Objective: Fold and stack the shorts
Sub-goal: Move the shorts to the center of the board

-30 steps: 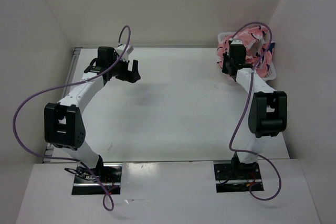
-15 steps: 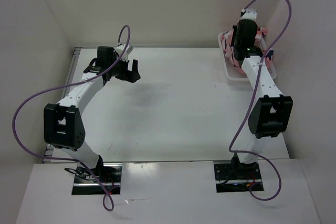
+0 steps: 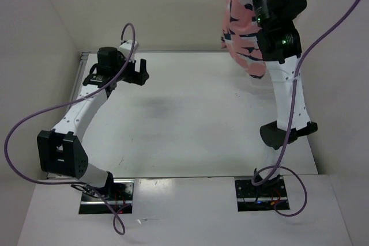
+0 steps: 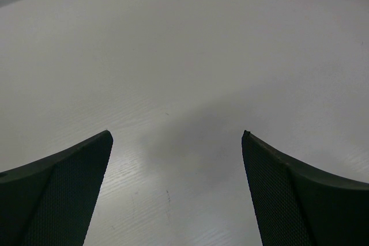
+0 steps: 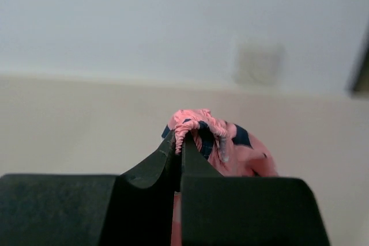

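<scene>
One pair of shorts (image 3: pixel 240 31), lengthwise vertical

Our right arm (image 3: pixel 285 84) reared high, our left arm (image 3: pixel 86 105) stretched low.
We see the right jaws pressed together on a pinch of the shorts (image 5: pixel 199 126), the wrist lifted far above its base. The left arm reaches forward at far left, and the left jaws are spread wide and angled downward.
</scene>
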`<move>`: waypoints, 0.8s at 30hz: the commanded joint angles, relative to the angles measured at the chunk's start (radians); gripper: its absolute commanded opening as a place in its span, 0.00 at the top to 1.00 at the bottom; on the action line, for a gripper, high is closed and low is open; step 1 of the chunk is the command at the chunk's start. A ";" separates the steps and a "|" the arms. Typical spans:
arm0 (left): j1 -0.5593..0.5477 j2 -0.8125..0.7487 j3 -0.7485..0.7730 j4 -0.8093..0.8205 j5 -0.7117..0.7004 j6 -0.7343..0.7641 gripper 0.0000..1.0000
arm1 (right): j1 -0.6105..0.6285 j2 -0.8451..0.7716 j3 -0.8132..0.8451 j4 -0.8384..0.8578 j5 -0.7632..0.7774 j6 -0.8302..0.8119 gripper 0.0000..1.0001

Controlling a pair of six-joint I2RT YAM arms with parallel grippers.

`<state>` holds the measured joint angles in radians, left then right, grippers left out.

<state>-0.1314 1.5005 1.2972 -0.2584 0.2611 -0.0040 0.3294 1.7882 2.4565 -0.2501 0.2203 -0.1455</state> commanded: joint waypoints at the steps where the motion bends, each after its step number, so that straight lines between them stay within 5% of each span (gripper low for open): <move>1: 0.004 -0.083 -0.027 0.044 -0.075 0.004 0.01 | 0.056 0.104 0.333 -0.150 -0.214 0.110 1.00; 5: 0.064 -0.138 -0.064 0.044 -0.085 0.004 0.01 | 0.088 0.139 0.334 -0.221 -0.308 0.231 0.98; 7: 0.111 -0.169 -0.088 0.044 -0.094 0.004 0.01 | 0.088 0.119 0.229 -0.232 -0.332 0.257 0.86; 8: 0.127 -0.178 -0.104 0.053 -0.094 0.004 0.01 | 0.088 0.103 0.099 -0.244 -0.343 0.271 0.78; 10: 0.170 -0.197 -0.117 0.053 -0.103 0.004 0.01 | 0.088 0.059 -0.037 -0.270 -0.397 0.261 0.39; 13: 0.222 -0.236 -0.147 0.053 -0.091 0.004 0.01 | 0.088 -0.047 -0.368 -0.261 -0.365 0.261 0.12; 16: 0.233 -0.266 -0.188 0.027 -0.080 0.004 0.01 | 0.088 -0.147 -0.722 -0.236 -0.322 0.222 0.06; 24: 0.168 -0.255 -0.190 -0.238 0.067 0.004 0.01 | 0.088 -0.142 -0.900 -0.190 -0.311 0.176 0.10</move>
<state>0.0818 1.2514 1.1027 -0.3553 0.2348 -0.0036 0.4164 1.7390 1.5364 -0.5365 -0.0967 0.0696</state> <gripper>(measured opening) 0.993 0.910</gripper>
